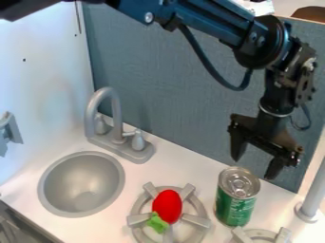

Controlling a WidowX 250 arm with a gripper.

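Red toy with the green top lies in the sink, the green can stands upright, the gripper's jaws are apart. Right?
The sink is wrong: the camera view shows the red toy on the burner grate. The green can does stand upright, and the gripper has its jaws apart.

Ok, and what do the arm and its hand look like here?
The arm is dark blue down to a black wrist, with silver bolts, a big round joint, a silver ring lower down and a dark blue cable. Its hand is black too, with two tapering fingers.
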